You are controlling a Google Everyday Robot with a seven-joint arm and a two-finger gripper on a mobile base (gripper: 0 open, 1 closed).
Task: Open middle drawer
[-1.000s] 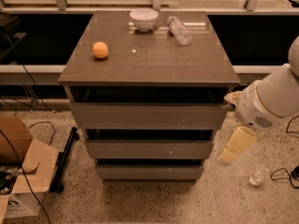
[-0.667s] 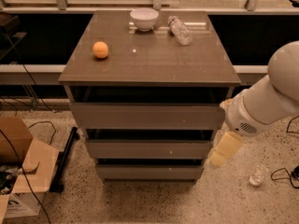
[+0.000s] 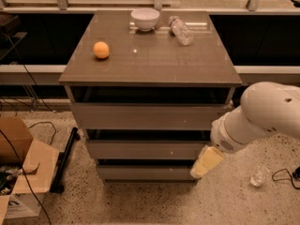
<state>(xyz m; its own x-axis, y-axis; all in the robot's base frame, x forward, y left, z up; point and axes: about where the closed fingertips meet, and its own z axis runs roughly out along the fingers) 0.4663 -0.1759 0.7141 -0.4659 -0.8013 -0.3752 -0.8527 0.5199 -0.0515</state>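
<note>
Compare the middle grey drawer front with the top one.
The flat grey middle drawer front looks narrower and shorter than the top grey drawer front. The middle front has the cream gripper by its right end; the top front does not. Both are handleless and grey.

A lab-like robot testing area is suggested: a freestanding grey-brown three-drawer cabinet [image 3: 150, 64] is set on a speckled terrazzo floor [image 3: 140, 200]. Open brown cardboard boxes [image 3: 18, 172] are seen at 8 o'clock and a loose black cable [image 3: 281, 172] at 4 o'clock. The pale yellow gripper [image 3: 205, 163] is held at 5 o'clock, beside the lowest drawer front.
</note>
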